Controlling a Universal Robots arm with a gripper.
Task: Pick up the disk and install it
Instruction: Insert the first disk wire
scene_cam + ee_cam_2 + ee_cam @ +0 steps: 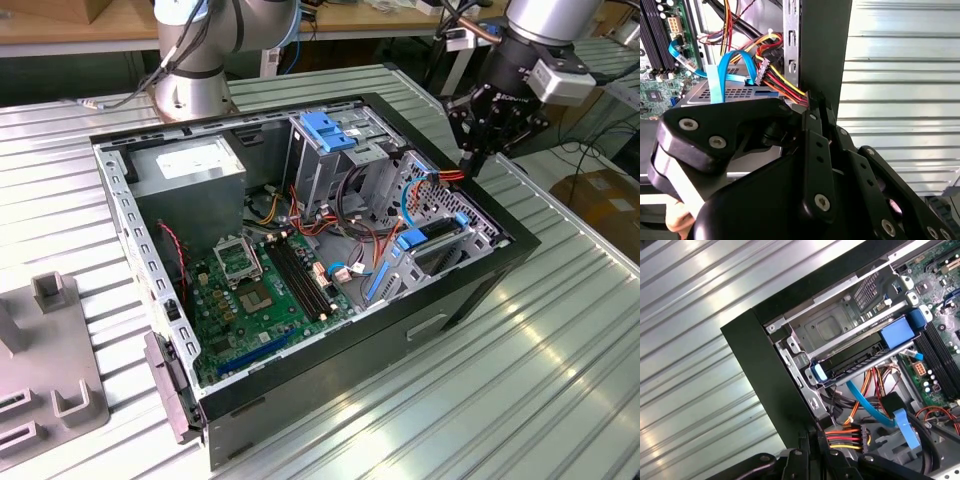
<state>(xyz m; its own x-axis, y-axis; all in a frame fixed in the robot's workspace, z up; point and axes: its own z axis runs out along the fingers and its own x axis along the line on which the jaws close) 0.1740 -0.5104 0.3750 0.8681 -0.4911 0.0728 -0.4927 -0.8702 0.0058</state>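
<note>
1. The gripper (pixel 471 160) hangs just above the rim of the open computer case (pixel 470 300) at the exterior view's right, its fingers nearly closed and pinching a bundle of wires
2. The disk (pixel 440 243) (pixel 855 352) lies flat inside the drive cage (pixel 487 232), blue rails along its edges, apart from the gripper
3. In the first wrist view, a red, yellow and black wire bundle (pixel 842 437) runs between the fingertips

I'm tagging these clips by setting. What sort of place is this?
Probably a robotics lab workbench: an open computer case lies on a ribbed metal table, with the robot arm's base beside it.
</note>
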